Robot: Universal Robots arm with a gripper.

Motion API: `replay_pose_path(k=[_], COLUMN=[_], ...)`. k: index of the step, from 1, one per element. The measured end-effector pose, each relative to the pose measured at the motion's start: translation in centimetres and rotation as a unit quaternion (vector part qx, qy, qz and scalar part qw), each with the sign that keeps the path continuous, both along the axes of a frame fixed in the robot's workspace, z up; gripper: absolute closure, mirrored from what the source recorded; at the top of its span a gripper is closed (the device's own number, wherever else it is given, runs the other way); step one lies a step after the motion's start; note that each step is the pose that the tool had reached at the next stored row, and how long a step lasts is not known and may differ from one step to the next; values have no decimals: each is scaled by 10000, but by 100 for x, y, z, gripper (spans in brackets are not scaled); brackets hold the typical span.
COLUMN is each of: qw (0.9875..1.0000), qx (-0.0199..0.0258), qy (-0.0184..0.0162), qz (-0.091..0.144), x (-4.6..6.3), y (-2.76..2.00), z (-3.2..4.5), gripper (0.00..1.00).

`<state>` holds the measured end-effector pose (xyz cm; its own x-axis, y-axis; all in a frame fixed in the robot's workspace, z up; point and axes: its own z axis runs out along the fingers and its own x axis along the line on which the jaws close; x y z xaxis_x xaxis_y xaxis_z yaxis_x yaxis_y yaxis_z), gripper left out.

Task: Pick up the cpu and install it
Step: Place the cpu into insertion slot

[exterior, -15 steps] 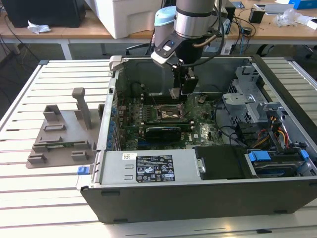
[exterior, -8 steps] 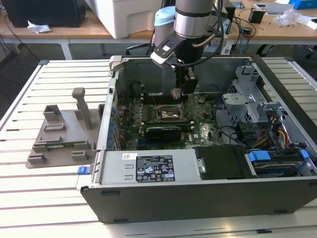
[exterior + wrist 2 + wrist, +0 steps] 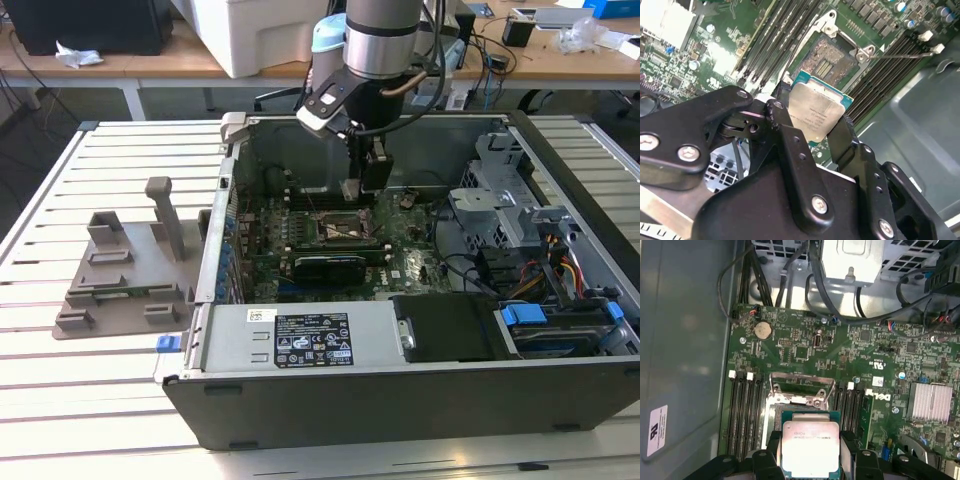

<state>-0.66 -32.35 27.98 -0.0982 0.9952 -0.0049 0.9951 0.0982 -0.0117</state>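
The cpu (image 3: pixel 816 112) is a flat square chip with a silvery top plate and a green edge. My gripper (image 3: pixel 815 127) is shut on it, with a black finger (image 3: pixel 785 125) pressing on each of two opposite sides. In the exterior view the gripper (image 3: pixel 351 192) hangs inside the open computer case, a little above the motherboard. The open cpu socket (image 3: pixel 802 390) has its metal frame raised and lies just beyond the held cpu (image 3: pixel 811 447). In the second wrist view the bare socket (image 3: pixel 827 57) shows past the chip's far edge.
Memory slots (image 3: pixel 745 410) flank the socket on both sides. A black graphics card (image 3: pixel 335 265) sits near it, and a drive cage with cables (image 3: pixel 500 200) stands at the exterior view's right. A grey holder tray (image 3: pixel 120 275) lies on the slatted table (image 3: pixel 60 400) outside the case.
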Motion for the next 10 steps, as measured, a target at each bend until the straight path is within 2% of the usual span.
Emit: replay_pose_path(k=[5, 10], qw=[10000, 10000], qx=[-3, -8], qy=[0, 0], qz=[0, 0], x=[-40, -46], y=[0, 5], z=[-21, -101], gripper=[45, 45])
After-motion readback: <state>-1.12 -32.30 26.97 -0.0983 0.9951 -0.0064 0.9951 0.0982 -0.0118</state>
